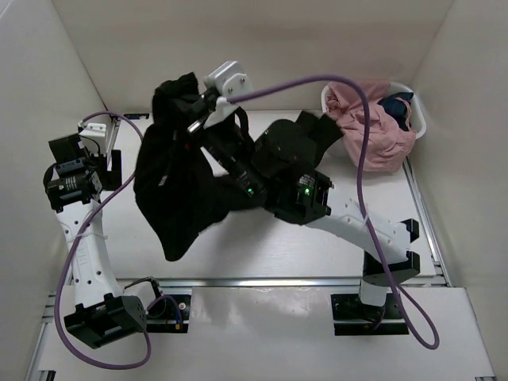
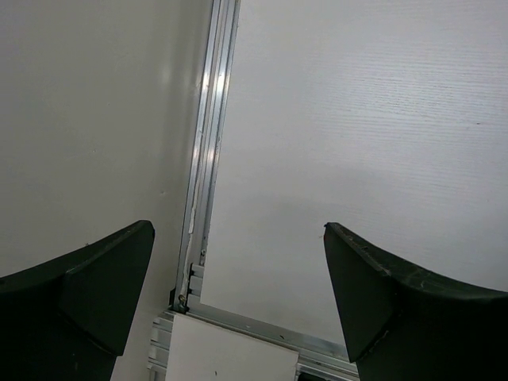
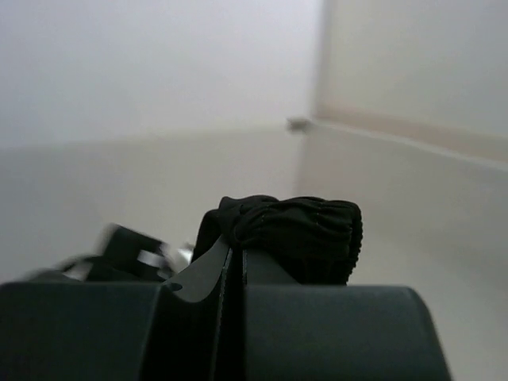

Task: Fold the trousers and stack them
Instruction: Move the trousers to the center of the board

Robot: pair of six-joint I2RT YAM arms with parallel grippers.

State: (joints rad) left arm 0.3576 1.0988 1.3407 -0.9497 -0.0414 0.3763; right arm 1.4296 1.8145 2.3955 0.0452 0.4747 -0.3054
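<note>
The trousers (image 1: 171,182) hang in the air over the left-centre of the table (image 1: 262,246). They are bunched at the top and fall in a loose, uneven drape. The lowest tip ends near the front part of the table, and you cannot tell from above whether it touches the surface. Nothing of the pair is folded.

Your right gripper (image 3: 236,258) is raised high, and the pair hangs from it. In the right wrist view the fingers are pressed together on a gathered, ribbed edge of the black fabric, which bulges up just beyond the fingertips.

There is a black bulk just right of the hanging pair. You cannot tell whether it belongs to the same pair, is a separate garment or is part of the right arm.

Your left gripper (image 2: 238,234) sits well apart from the trousers, at the far left edge of the table. Its fingers are spread wide with nothing between them. Below them are bare table surface, an aluminium rail (image 2: 208,159) and the side wall (image 2: 87,119).

A white basket (image 1: 418,119) stands at the back right corner. A pink garment (image 1: 373,139) spills over its near rim. A dark blue cloth (image 1: 397,107) lies inside the basket behind the pink garment.
</note>
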